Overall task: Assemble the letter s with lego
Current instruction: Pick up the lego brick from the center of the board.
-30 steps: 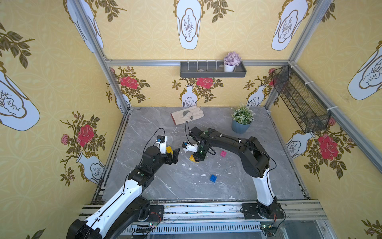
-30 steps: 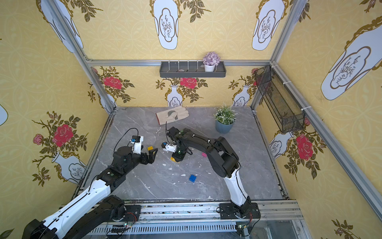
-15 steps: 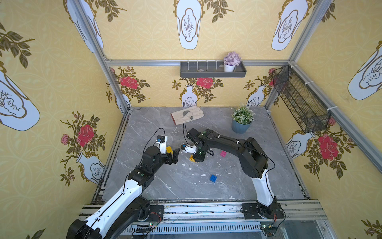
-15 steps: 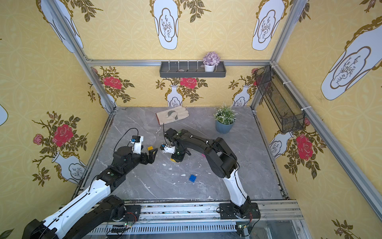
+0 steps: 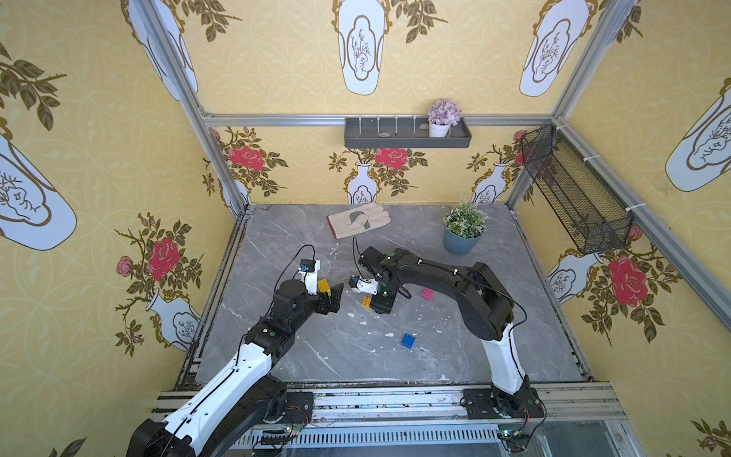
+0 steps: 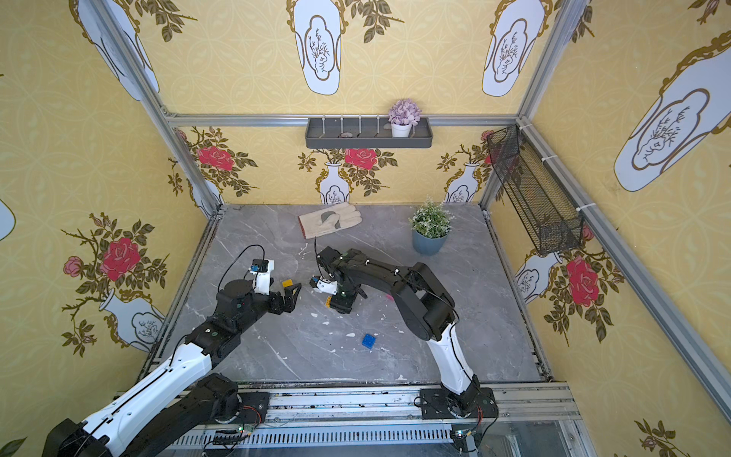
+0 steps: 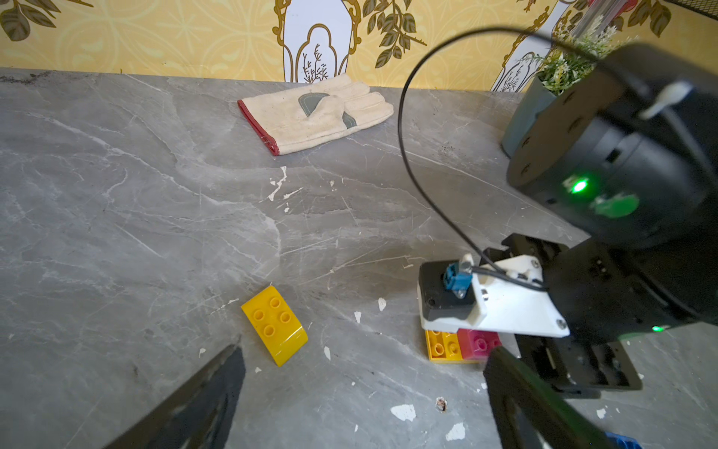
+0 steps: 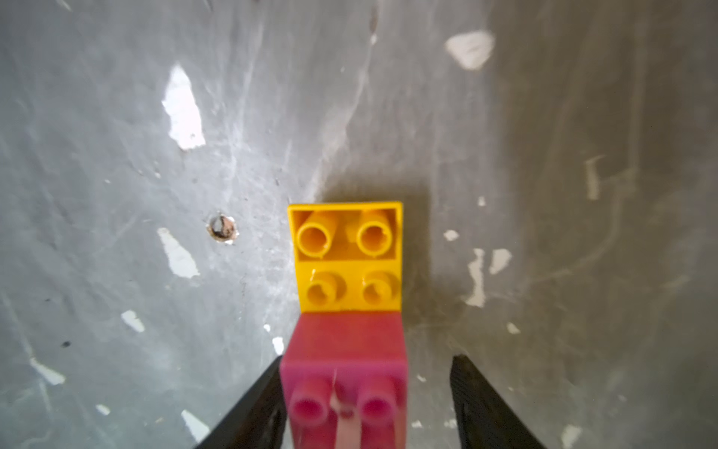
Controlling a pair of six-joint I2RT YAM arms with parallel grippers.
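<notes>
My right gripper (image 5: 379, 305) points down at the table, open, with its jaws either side of a pink brick (image 8: 345, 350) stuck on one end of a yellow brick (image 8: 347, 256). One finger sits close against the pink brick and the other stands clear. This pair (image 7: 460, 344) is the only joined lego; a letter s is out of view. My left gripper (image 5: 334, 296) is open and empty beside a loose yellow brick (image 5: 322, 285), also the yellow brick (image 7: 274, 324) in the left wrist view. A loose pink brick (image 5: 427, 293) and a blue brick (image 5: 409, 340) lie apart.
A beige work glove (image 5: 358, 219) lies at the back of the grey marble table (image 5: 514, 336). A potted plant (image 5: 463, 233) stands at the back right. A wire basket (image 5: 573, 198) hangs on the right wall. White paint chips dot the tabletop.
The right gripper was shut on the pink brick and has opened; the joined pink and yellow pair rests on the table. The left arm has not moved.
</notes>
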